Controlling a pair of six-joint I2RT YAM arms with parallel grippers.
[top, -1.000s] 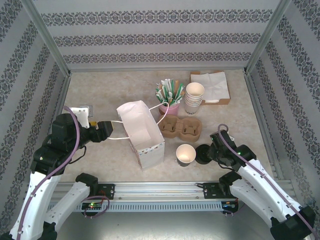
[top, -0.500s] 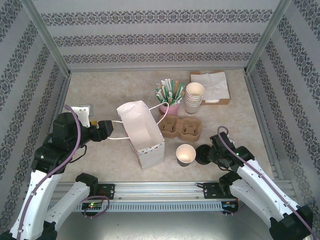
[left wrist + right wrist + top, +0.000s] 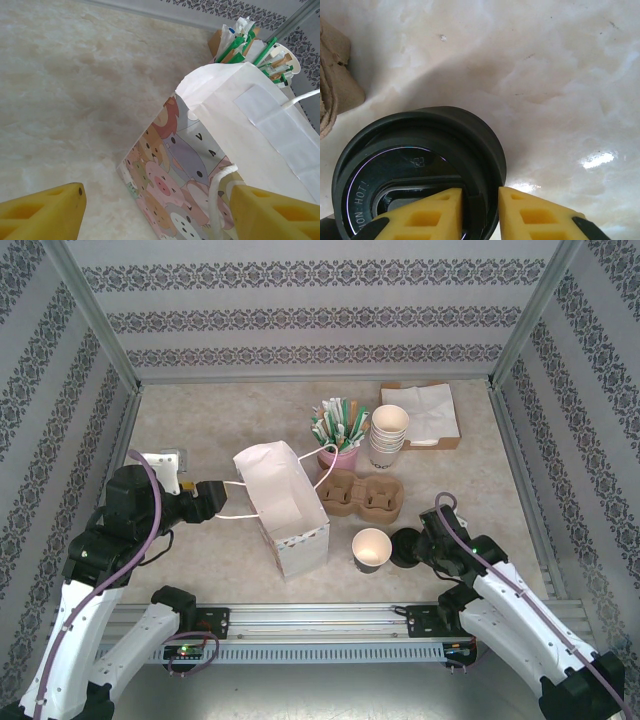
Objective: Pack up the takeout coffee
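The right claw (image 3: pixel 480 196) nips the top black lid by its rim.
The stack of black lids lies at 5 o'clock on the surface (image 3: pixel 220 420), at 3 o'clock of a lidless paper cup (image 3: pixel 371 548), one finger inside its top lid (image 3: pixel 445 120). The left claw (image 3: pixel 155 200) gapes wide at 9 o'clock of the paper bag (image 3: pixel 290 510).

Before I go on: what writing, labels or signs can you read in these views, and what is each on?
"ION: HOT!": raised letters on the top black lid; the start of the word is hidden.
Small raised square mark on the same lid: too small to read.
Paper bag: cartoon animal print, no readable words.
Cup stack: a dark mark low down, too small to read.
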